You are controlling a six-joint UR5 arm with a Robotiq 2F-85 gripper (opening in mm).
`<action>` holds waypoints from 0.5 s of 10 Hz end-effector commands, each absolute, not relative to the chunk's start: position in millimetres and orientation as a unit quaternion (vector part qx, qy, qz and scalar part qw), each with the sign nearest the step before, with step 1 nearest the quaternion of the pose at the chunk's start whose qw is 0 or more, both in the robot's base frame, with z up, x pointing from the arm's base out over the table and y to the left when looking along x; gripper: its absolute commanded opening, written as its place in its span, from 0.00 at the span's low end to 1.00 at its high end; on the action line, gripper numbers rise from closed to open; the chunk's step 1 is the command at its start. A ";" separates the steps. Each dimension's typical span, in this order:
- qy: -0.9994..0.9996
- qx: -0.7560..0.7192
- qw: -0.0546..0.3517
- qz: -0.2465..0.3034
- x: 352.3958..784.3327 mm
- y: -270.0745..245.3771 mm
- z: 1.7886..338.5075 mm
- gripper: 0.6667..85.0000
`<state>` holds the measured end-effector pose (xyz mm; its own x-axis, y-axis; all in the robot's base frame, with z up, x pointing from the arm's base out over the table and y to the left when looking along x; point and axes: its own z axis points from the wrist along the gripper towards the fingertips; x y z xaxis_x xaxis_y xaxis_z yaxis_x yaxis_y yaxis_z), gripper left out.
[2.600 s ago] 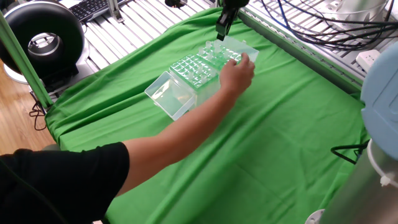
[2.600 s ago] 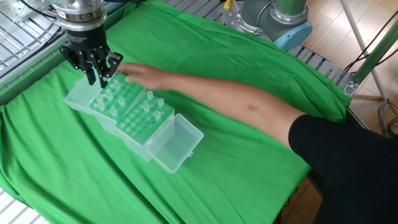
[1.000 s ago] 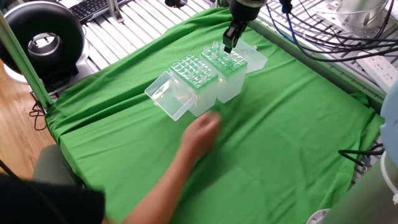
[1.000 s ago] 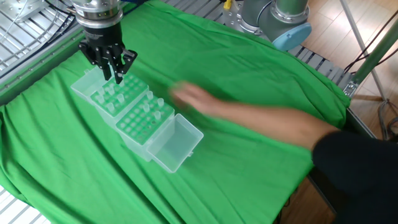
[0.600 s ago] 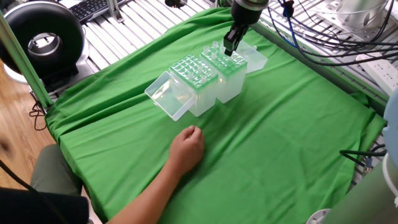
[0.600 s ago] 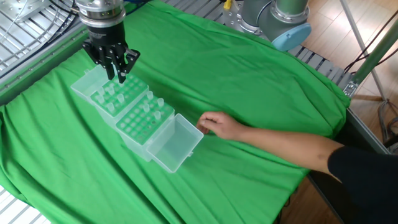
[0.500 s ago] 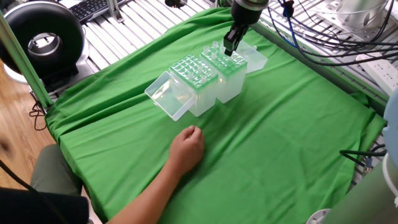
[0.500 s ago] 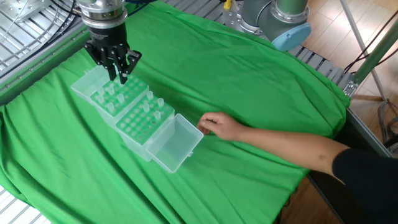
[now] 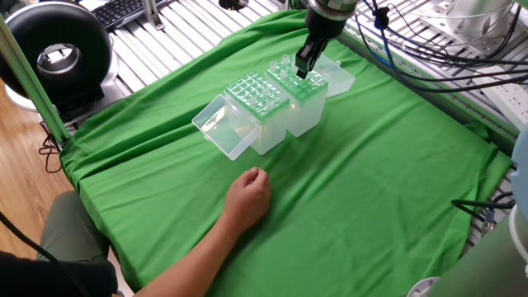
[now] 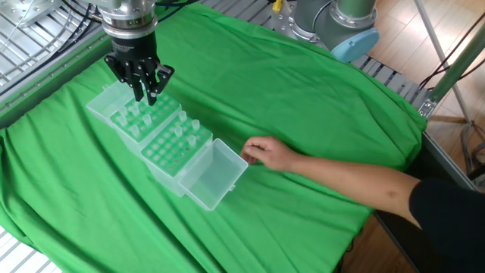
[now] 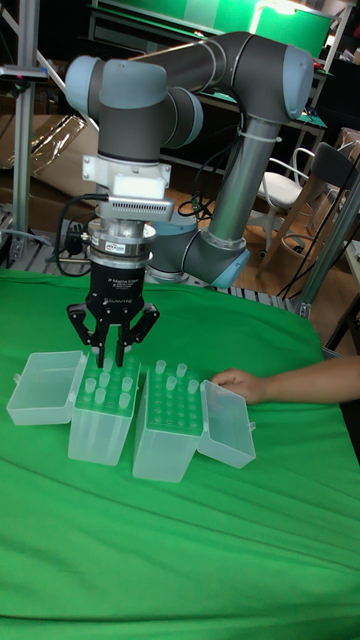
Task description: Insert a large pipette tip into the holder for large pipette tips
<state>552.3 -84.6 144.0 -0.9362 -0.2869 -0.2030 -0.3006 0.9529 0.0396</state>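
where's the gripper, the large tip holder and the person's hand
gripper (image 11: pixel 111 358), tall fixed view, between the fingertips
large tip holder (image 11: pixel 100 428), tall fixed view, front wall
hand (image 9: pixel 250 195), one fixed view, back of hand

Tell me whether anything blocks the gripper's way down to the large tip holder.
Nothing visible does. The gripper hangs right above the holder for large pipette tips, whose lid is folded open to the side. The person's hand rests on the cloth beyond the other box.
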 end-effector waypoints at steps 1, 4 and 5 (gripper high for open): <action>0.982 -0.148 0.105 0.041 555.5 -81.8 141.5 0.36; 0.982 -0.149 0.108 0.040 557.1 -82.3 138.9 0.35; 0.982 -0.148 0.108 0.038 556.8 -83.2 138.4 0.34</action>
<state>554.8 -84.0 138.5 -0.9332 -0.2893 -0.2133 -0.3037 0.9520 0.0377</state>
